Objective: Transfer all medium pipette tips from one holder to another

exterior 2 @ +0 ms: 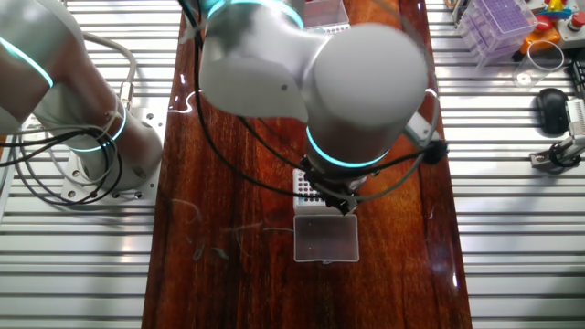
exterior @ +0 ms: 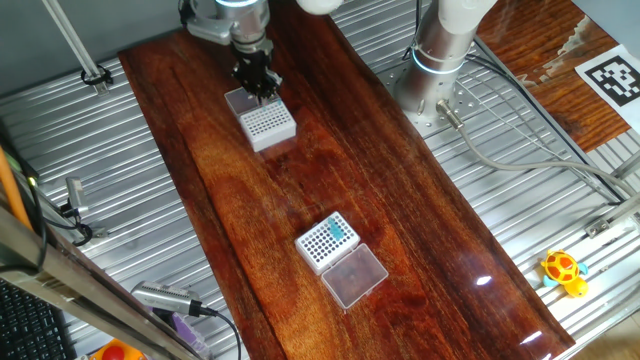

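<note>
The gripper (exterior: 258,88), its fingers too dark and close-set to tell whether they held anything, hung over the far white rack (exterior: 268,122), while the medium pipette tips (exterior: 337,232) sat in the near rack (exterior: 326,241) beside its clear lid (exterior: 354,276).

Tabletop: long dark reddish wooden board (exterior: 300,190), glossy, lying on a ribbed metal surface (exterior: 520,230).
Marker: black-and-white fiducial tag (exterior: 612,78) on a second wooden panel at the far right edge.
Toy: small yellow and orange figure (exterior: 563,270) on the ribbed metal, right of the board.
Cables: grey leads (exterior: 520,160) trailing across the metal.
Purple rack: clear box of purple items (exterior 2: 498,23) in the other fixed view's top right corner.
Mouse: black, rounded (exterior 2: 551,108), near the right edge.
</note>
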Action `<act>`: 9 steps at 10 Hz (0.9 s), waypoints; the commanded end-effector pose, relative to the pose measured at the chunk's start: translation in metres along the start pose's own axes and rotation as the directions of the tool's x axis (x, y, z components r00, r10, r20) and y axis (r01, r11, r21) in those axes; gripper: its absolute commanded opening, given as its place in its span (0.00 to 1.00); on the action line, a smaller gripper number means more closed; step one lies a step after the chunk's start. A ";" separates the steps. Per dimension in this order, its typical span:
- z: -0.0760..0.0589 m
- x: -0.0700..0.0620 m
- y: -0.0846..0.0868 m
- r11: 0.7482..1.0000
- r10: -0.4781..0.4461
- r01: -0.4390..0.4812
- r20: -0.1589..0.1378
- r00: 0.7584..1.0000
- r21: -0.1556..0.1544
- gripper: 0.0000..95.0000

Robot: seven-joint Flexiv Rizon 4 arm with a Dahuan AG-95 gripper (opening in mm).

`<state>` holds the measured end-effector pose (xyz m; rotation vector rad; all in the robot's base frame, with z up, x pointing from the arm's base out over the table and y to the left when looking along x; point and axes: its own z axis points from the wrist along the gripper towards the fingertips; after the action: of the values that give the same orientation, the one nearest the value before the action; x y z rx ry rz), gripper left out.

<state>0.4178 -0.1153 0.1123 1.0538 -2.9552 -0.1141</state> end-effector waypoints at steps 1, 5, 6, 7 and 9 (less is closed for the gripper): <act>-0.018 -0.004 0.002 1.000 0.002 -0.002 -0.004 1.000 -0.003 0.00; -0.039 -0.048 0.026 0.998 0.070 -0.070 -0.007 0.998 -0.004 0.00; -0.039 -0.066 0.039 0.995 0.101 -0.101 -0.007 0.995 -0.005 0.00; -0.037 -0.096 0.067 0.987 0.160 -0.160 -0.007 0.987 -0.004 0.00; -0.033 -0.130 0.107 0.970 0.241 -0.242 -0.006 0.970 -0.001 0.00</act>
<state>0.4484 0.0057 0.1557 0.7880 -3.0217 -0.1163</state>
